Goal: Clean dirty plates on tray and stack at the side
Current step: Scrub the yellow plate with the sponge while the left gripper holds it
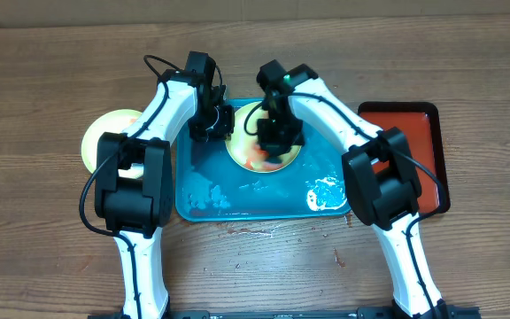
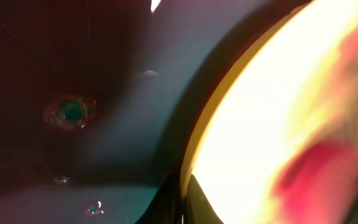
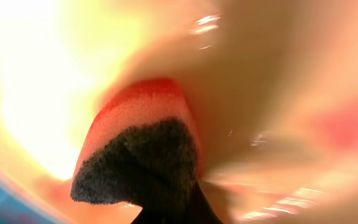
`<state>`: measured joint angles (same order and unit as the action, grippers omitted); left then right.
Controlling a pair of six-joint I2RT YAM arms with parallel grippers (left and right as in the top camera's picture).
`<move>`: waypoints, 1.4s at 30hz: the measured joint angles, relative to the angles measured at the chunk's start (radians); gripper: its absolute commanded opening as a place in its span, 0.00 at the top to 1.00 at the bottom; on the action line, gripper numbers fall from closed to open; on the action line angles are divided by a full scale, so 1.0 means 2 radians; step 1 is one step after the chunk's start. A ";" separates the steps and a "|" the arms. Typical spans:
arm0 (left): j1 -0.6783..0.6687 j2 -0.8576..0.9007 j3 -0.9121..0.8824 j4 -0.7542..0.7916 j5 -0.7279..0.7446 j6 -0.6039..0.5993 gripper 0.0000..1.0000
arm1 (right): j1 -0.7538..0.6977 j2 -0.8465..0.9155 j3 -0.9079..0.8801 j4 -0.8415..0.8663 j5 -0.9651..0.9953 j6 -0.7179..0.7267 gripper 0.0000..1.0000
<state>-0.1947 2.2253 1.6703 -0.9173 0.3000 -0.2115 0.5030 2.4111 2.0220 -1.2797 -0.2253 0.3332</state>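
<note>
On a brown wooden worktop (image 1: 42,71), two white-and-black robot arms reach inward over one turquoise tray (image 1: 264,199), each carrying a single tool. Two plates can be counted from overhead. One yellow-green plate (image 1: 248,152) lies inside the turquoise tray near its far rim, smeared with red sauce (image 1: 253,161) across the side nearer the camera's bottom edge. A second plate (image 1: 103,128), also pale yellow-green, sits on the worktop well left of the tray, partly hidden behind the left arm; whether anything lies beneath it cannot be told. The left tool (image 1: 212,124) is down at the left edge of the plate on the tray; its wrist camera shows the bright rim running toward dark fingertips at the bottom of the frame, but the view is too blurred to tell whether the tool is clamped on the rim or merely beside it. The right tool (image 1: 277,135) stands over the middle of the same plate and is closed around one sponge (image 3: 138,143), orange-red foam backed by a dark scouring layer, which is pressed against the plate's wet, sauce-streaked surface. Two whitish foam patches (image 1: 326,193) sit on the tray floor, one near the right front corner and one toward the left front. One red tray (image 1: 419,133) with a black rim lies on the worktop just right of the turquoise one.
</note>
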 measured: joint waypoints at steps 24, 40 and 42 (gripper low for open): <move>0.001 0.000 -0.001 -0.018 0.009 0.003 0.96 | 0.002 0.020 0.016 0.154 -0.003 -0.018 0.96; 0.001 0.000 -0.001 -0.018 0.010 0.005 0.96 | -0.002 0.034 0.023 0.024 -0.132 -0.048 0.96; 0.001 0.000 -0.002 -0.018 0.012 0.006 0.96 | -0.009 0.032 0.026 0.004 -0.107 -0.045 0.96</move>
<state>-0.1932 2.2253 1.6672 -0.9531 0.3233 -0.2001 0.4850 2.4752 2.0739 -1.2713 -0.4400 0.2424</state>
